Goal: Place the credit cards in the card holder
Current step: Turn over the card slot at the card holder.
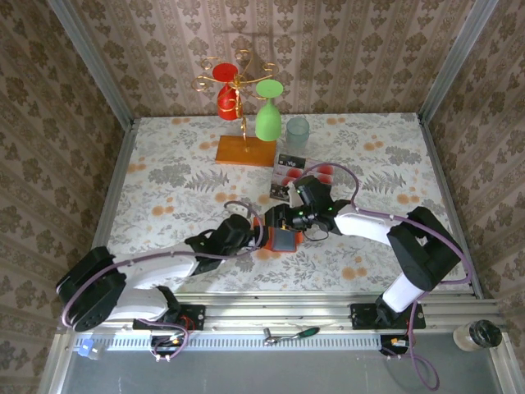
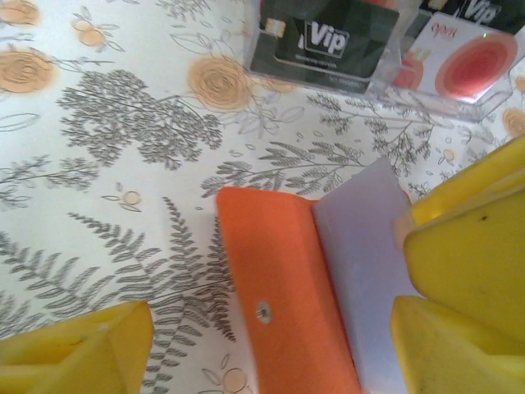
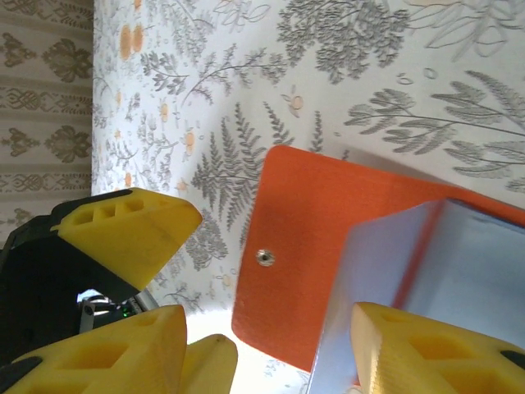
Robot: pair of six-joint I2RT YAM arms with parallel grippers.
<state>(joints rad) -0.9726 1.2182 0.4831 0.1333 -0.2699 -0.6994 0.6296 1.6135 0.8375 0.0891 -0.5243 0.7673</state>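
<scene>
Card holder matt orange, metal stud; tray clear glossy plastic.

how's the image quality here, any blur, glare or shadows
top external view: sharp, evenly lit, the glass rack throws a shadow on the back wall; left wrist view: card holder crisp, yellow jaws soft at the edges; right wrist view: holder's pale lining washed out.

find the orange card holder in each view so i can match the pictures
Top external: the card holder is a small orange patch just below the picture's centre.
Left wrist: the card holder lies bottom centre, orange flap left, pale inside right.
Right wrist: the card holder fills centre-right, opened, pale inside at lower right.
Shared landmark: the silver snap on the orange flap, also in the right wrist view.
</scene>
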